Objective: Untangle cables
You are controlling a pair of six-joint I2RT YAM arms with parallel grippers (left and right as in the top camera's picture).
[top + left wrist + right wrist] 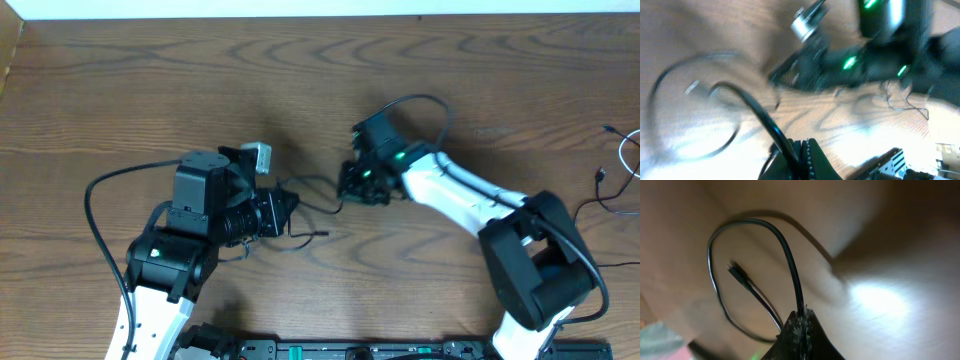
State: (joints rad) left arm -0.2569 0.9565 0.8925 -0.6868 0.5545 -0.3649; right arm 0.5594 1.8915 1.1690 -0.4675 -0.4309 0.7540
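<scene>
A thin black cable lies in loose loops on the wooden table between my two grippers. My left gripper is shut on one part of it; the left wrist view shows the black cord running up out of the closed jaws. My right gripper is shut on another part; the right wrist view shows the cord looping out of the closed fingers, with a small plug end hanging free. A thin white cable lies apart at the far right edge.
A thin black cord with a plug lies at the right edge beside the white one. Thicker black arm cables arc by the left arm and above the right arm. A black rail runs along the front edge.
</scene>
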